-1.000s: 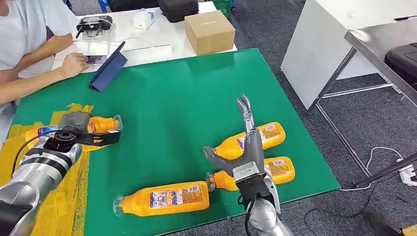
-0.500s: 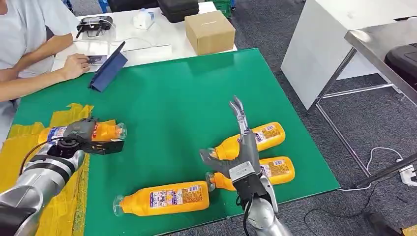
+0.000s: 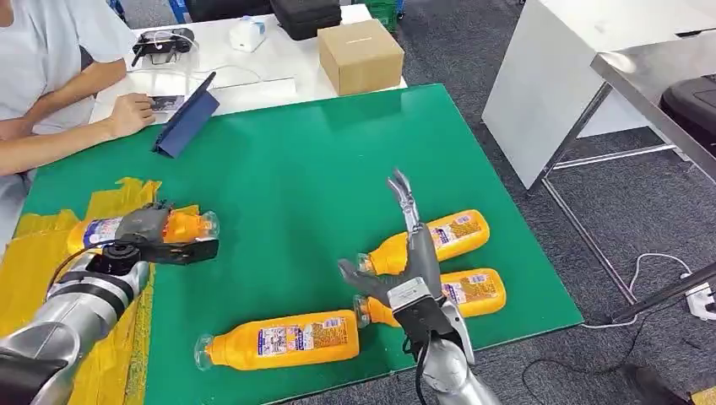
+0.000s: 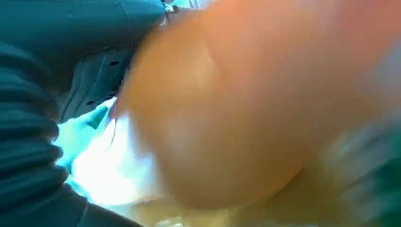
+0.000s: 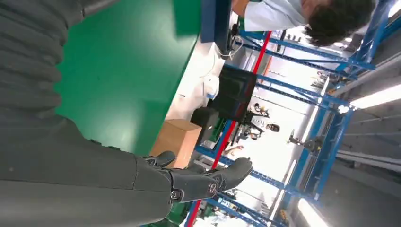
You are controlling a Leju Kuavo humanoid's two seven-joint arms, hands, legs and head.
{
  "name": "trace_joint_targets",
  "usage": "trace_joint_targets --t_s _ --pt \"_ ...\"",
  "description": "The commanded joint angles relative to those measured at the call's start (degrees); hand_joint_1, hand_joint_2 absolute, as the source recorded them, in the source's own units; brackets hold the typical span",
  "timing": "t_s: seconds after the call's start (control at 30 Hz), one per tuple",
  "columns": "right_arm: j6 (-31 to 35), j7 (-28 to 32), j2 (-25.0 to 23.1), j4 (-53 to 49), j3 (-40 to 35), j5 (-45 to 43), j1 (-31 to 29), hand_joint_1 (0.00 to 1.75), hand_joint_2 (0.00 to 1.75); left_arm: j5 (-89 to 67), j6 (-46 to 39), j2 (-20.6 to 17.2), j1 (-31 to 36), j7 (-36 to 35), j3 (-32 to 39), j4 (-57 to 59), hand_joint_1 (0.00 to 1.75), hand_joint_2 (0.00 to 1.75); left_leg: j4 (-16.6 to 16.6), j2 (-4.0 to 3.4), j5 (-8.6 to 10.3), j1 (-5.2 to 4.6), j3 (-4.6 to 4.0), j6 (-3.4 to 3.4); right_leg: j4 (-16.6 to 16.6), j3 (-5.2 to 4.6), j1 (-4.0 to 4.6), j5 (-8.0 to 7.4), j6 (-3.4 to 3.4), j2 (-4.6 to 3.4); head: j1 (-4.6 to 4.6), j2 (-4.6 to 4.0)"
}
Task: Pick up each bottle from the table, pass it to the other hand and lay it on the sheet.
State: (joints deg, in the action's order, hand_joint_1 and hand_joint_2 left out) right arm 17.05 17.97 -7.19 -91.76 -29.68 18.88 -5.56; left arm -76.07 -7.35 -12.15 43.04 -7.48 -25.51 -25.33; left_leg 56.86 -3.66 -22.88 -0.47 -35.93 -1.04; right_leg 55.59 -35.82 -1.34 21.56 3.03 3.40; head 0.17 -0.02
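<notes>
Left hand [image 3: 150, 232] at the frame's left, wrapped around an orange bottle [image 3: 101, 229] lying across the yellow sheet [image 3: 25, 270], clear cap end pointing toward frame centre; orange body blurred and huge in the left wrist view. Right hand [image 3: 405, 261] at lower centre, raised above the green counter [image 3: 295, 160], fingers [image 3: 404, 196] spread wide, holding nothing. Behind it, two orange bottles: upper [image 3: 452, 231] and lower [image 3: 477, 289], both flat. Another bottle [image 3: 283, 339] flat near the bottom edge. Closed cardboard box [image 3: 360, 54] at top centre, contents hidden.
</notes>
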Motion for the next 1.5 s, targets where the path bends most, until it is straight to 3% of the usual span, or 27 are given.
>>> trace_joint_targets --t_s 0.03,0.13,0.17,0.2,0.43,0.63,0.77,1.37,1.5 --pt "1.22 0.04 2.89 2.16 -2.6 3.46 -0.78 0.0 1.75 8.08 -32.65 4.97 -12.91 6.57 15.88 -19.33 0.0 1.75 -0.01 0.32 -0.19 0.11 0.32 0.06 -0.1 0.4 0.03 0.16 -0.11 -0.18 0.0 0.0" --pt "2.57 -0.66 3.37 4.02 -4.57 6.85 -1.6 0.0 1.75 6.41 -32.65 8.19 -19.38 11.29 25.12 -31.11 0.0 1.75 -0.07 0.03 -0.17 0.03 0.27 0.05 -0.11 0.3 -0.03 0.07 -0.08 -0.34 0.02 0.0" --pt "2.92 -1.12 3.61 4.5 -5.34 8.62 -1.96 0.0 1.75 7.11 -32.65 9.25 -20.14 13.41 27.3 -32.56 0.0 1.75 0.04 0.15 -0.44 0.19 0.65 0.13 -0.09 0.68 0.05 0.28 -0.21 -0.63 0.0 0.0" --pt "3.06 -2.05 4.03 5.15 -6.41 11.19 -2.54 0.0 1.75 6.74 -32.65 10.14 -20.72 15.45 29.31 -33.79 0.0 1.75 -0.05 -0.1 -0.26 0.06 0.33 0.09 -0.12 0.29 0.0 0.09 -0.1 -0.46 0.0 0.0" --pt "-0.51 -7.54 5.22 10.48 -12.74 24.3 -6.55 0.0 1.75 2.34 -32.65 12.56 -22.97 18.23 30.18 -39.18 0.0 1.75 0.03 0.03 -0.27 0.17 0.28 0.12 -0.08 0.26 0.08 0.12 -0.16 -0.51 -0.02 0.0" --pt "-7.12 -8.47 5.33 14.24 -18.67 25.94 -8.75 0.0 1.75 9.37 -32.65 14.25 -22.56 21.44 27.86 -38.87 0.0 1.75 0.04 0.18 -0.25 0.16 0.24 0.11 -0.06 0.27 0.07 0.15 -0.15 -0.36 0.02 0.0" --pt "-11.43 -11.95 4.19 25.02 -26.07 28.92 -12.75 0.0 1.75 17.23 -32.36 13.8 -22.92 21.02 21.54 -40.2 0.0 1.75 -0.02 0.18 -0.27 0.17 0.38 0.13 -0.11 0.41 0.07 0.14 -0.17 -0.44 0.0 0.0" --pt "-15.24 -10.59 3.68 33.01 -31.52 24.52 -15.85 0.0 1.75 24.3 -30.16 14.57 -24.07 22.35 15.27 -45.78 0.0 1.75 0.05 0.37 -0.24 0.15 0.25 0.12 -0.02 0.33 0.06 0.19 -0.16 -0.2 0.02 0.0" --pt "-12.72 -14.86 4.36 33.38 -32.01 28.67 -15.6 0.0 1.75 27.72 -29.19 14.89 -25.52 22.91 15.1 -48.62 0.0 1.75 -0.02 0.17 -0.17 0.08 0.14 0.08 -0.07 0.18 0.03 0.09 -0.09 -0.22 0.0 0.0"
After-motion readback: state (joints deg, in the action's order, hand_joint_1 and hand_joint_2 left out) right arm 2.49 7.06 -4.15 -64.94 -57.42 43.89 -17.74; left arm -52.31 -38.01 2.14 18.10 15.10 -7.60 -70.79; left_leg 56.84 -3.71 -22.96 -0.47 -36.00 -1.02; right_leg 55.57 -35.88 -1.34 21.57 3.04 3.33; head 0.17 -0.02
